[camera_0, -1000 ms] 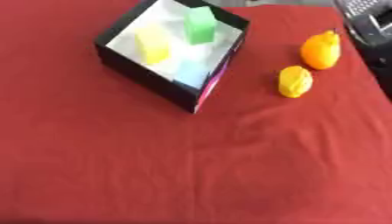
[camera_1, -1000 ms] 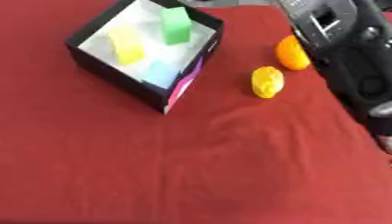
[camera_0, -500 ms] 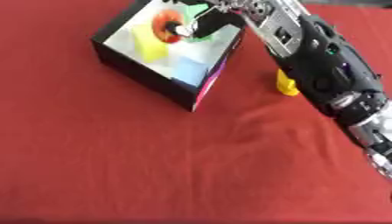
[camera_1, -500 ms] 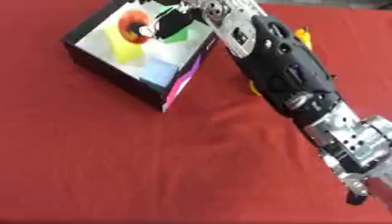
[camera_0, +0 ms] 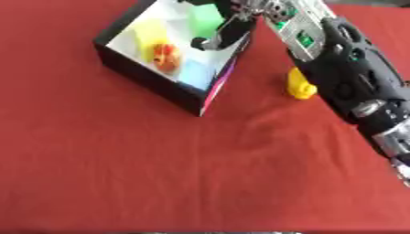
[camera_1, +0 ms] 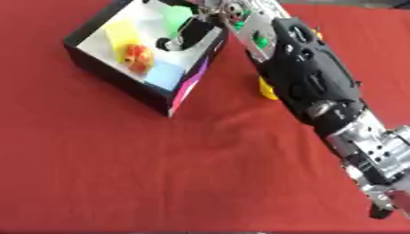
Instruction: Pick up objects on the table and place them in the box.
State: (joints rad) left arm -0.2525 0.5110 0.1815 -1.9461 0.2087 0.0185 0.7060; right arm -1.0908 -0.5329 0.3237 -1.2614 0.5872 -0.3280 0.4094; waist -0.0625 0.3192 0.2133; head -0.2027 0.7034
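A black box [camera_0: 152,81] with a white inside stands at the upper left of the red table. In it lie an orange-red fruit [camera_0: 166,55], a yellow piece [camera_0: 149,34], a green block [camera_0: 206,18] and a pale blue piece [camera_0: 196,71]. My right arm stretches from the lower right up to the box, and my right hand [camera_0: 227,30] hangs over the box's right side, fingers relaxed and apart from the fruit, holding nothing. A yellow lemon-like fruit [camera_0: 301,86] lies on the cloth right of the box, partly hidden by my forearm. My left hand shows in neither view.
The red cloth [camera_0: 136,169] covers the table and runs wide in front of the box and to its left. My black and silver forearm [camera_1: 320,91] crosses the right side of the views, above the lemon-like fruit.
The orange-red fruit is new in the box; half a second ago my right hand held it over the box, and now it lies inside, let go.
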